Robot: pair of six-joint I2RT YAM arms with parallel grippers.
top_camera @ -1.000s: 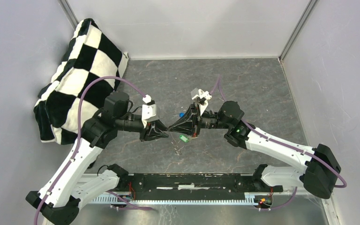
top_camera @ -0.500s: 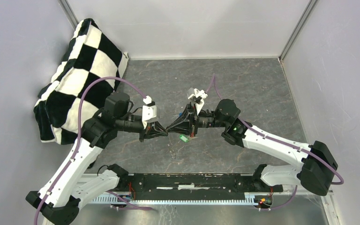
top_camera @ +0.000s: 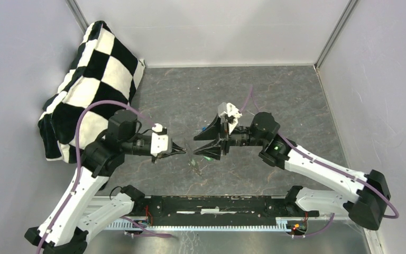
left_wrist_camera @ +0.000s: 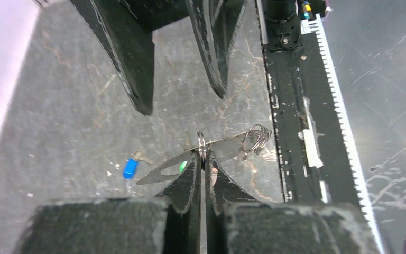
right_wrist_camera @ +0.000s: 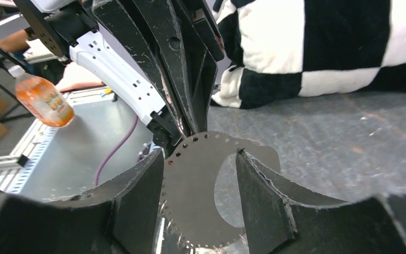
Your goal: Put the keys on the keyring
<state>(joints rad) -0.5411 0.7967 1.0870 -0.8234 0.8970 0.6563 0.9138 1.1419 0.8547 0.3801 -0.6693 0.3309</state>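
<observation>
My left gripper (left_wrist_camera: 204,157) (top_camera: 183,152) is shut on the keyring (left_wrist_camera: 157,170), pinching its small split ring (left_wrist_camera: 202,144). The keyring is a flat grey metal piece with an oval hole and a dotted edge. A coil of wire rings (left_wrist_camera: 256,137) hangs off it. My right gripper (right_wrist_camera: 201,154) (top_camera: 200,146) faces the left one and is open. The keyring (right_wrist_camera: 201,196) stands just in front of its fingertips (right_wrist_camera: 267,201); I cannot tell whether it touches them. The blue-headed key (left_wrist_camera: 130,168) lies on the floor. The green key (left_wrist_camera: 182,167) shows only as a speck behind the keyring.
A black-and-white checkered cushion (top_camera: 87,79) leans in the back left corner. The grey stone-patterned floor (top_camera: 275,95) has white walls on three sides. A black rail (top_camera: 217,203) with a toothed strip runs along the near edge. An orange bottle (right_wrist_camera: 45,100) stands outside the cell.
The right gripper has opened and let go of the keyring. The left gripper has shut on the keyring, and the two grippers stand apart.
</observation>
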